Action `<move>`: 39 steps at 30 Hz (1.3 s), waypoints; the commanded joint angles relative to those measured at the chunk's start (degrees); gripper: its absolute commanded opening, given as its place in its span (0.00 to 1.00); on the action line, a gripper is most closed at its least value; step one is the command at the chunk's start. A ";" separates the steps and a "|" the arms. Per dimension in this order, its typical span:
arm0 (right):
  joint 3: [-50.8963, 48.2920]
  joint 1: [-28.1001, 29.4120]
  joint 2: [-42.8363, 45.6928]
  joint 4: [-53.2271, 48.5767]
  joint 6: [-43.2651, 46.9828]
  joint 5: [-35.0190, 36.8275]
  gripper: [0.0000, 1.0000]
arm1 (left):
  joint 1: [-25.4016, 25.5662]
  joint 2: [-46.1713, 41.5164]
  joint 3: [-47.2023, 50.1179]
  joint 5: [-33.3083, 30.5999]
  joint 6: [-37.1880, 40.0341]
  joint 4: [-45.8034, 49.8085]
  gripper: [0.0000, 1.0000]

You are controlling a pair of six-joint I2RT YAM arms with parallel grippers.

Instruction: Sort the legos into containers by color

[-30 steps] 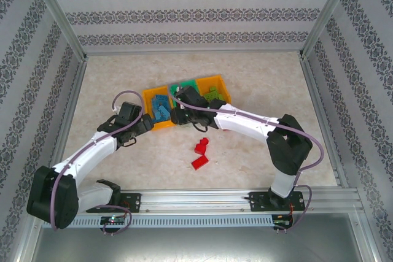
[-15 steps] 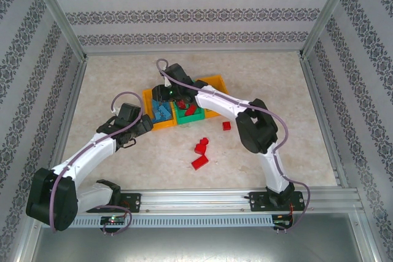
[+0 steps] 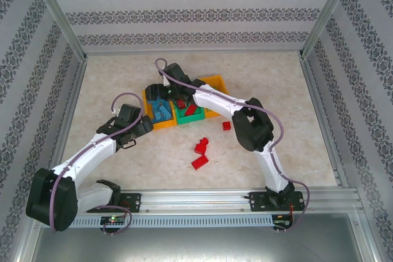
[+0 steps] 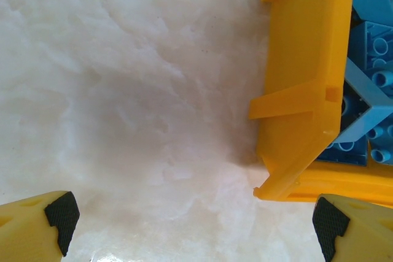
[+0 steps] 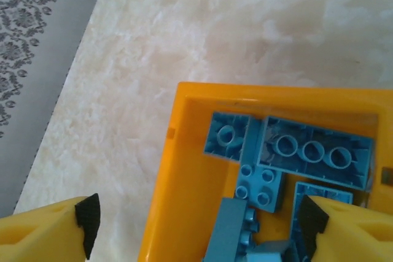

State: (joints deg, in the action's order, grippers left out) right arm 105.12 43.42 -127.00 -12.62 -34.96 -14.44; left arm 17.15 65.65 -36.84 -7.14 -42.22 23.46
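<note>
Right end effector [image 5: 199, 219]: released. My pads are wide apart with nothing between them. I hang directly above the left orange bin [image 5: 164, 182], over its outer wall.
Left end effector [image 4: 193, 216]: released too, and empty. I keep it low over the table [image 3: 123, 78], just beside the near outer corner of the left orange bin.
Blue bricks [image 5: 313, 151]: they lie inside the left orange bin, piled loosely and some tilted. I think this bin is the place for blue.
Green bin [image 3: 186, 119]: it is joined to the left orange bin on its right side. It has red bricks [image 3: 187, 106] in it, so I take it as the place for red.
Other orange bin [image 3: 216, 81]: it is at the far end of the row from the left orange bin. My right arm covers most of it, so I cannot tell what is inside.
Loose red bricks [image 3: 199, 148]: they are on the table, nearer to my bases than the left orange bin and to its right, well apart from it. They are not yet sorted.
Reason for the pose: open pads above the blue pile fit a drop there, in my judgement. The left arm waits to the side so the two arms do not meet.
Next, as I judge: bring the loose red bricks to the green bin.
</note>
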 commanded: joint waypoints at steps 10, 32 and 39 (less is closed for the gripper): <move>-31.21 -1.81 28.94 1.54 5.07 17.75 0.98 | 11.50 -1.22 -0.12 -0.03 7.61 -6.66 1.00; -59.35 -14.79 41.11 -4.24 9.49 19.96 0.88 | 19.94 10.81 -8.31 1.48 10.66 -11.08 0.99; -55.84 -14.52 33.72 -4.30 10.27 19.16 0.78 | 19.95 10.29 -8.11 -0.57 10.66 -9.56 1.00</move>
State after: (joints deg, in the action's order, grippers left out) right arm 46.81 28.05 -91.35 -17.15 -25.71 5.54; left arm 36.38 76.51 -43.86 -5.65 -32.71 13.85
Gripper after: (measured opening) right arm 0.791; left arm 0.999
